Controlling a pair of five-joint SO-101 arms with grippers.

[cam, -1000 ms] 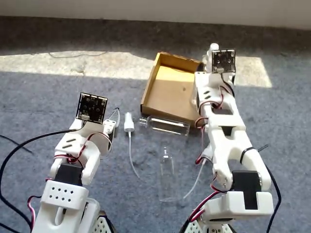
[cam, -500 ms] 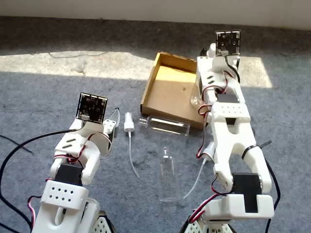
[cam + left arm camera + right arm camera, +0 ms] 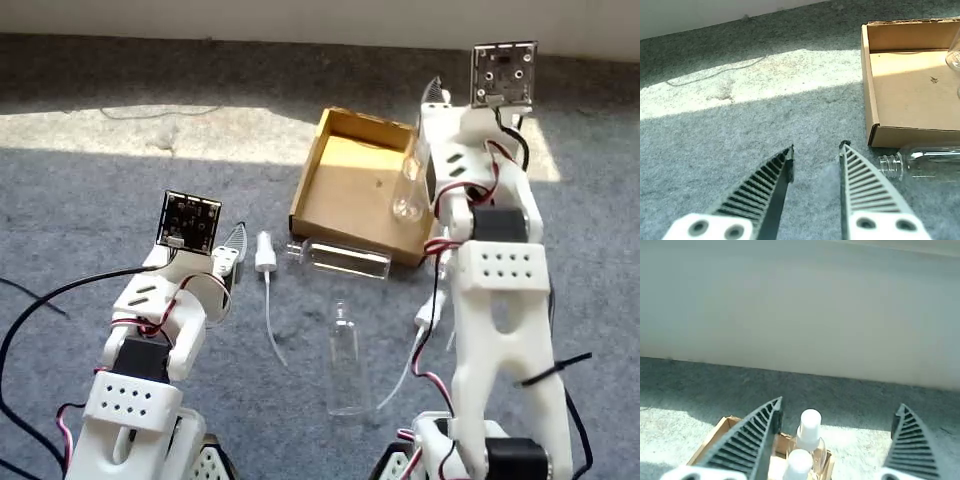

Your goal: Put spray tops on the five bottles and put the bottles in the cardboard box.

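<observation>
Your right jaws are wide open and empty, raised over the cardboard box [image 3: 345, 190]. Two bottles with white spray tops [image 3: 810, 422] stand in the box, below the gap between the tips. Your left jaws are partly open and empty, low over the carpet [image 3: 715, 120]; an uncapped bottle [image 3: 925, 161] lies just ahead beside the box's near wall, a loose spray top [image 3: 264, 252] lies just beside them, and another bare bottle [image 3: 343, 355] lies nearer to you.

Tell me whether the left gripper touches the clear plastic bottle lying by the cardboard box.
Apart. High view: carpet separates the left gripper from the clear plastic bottle.
</observation>
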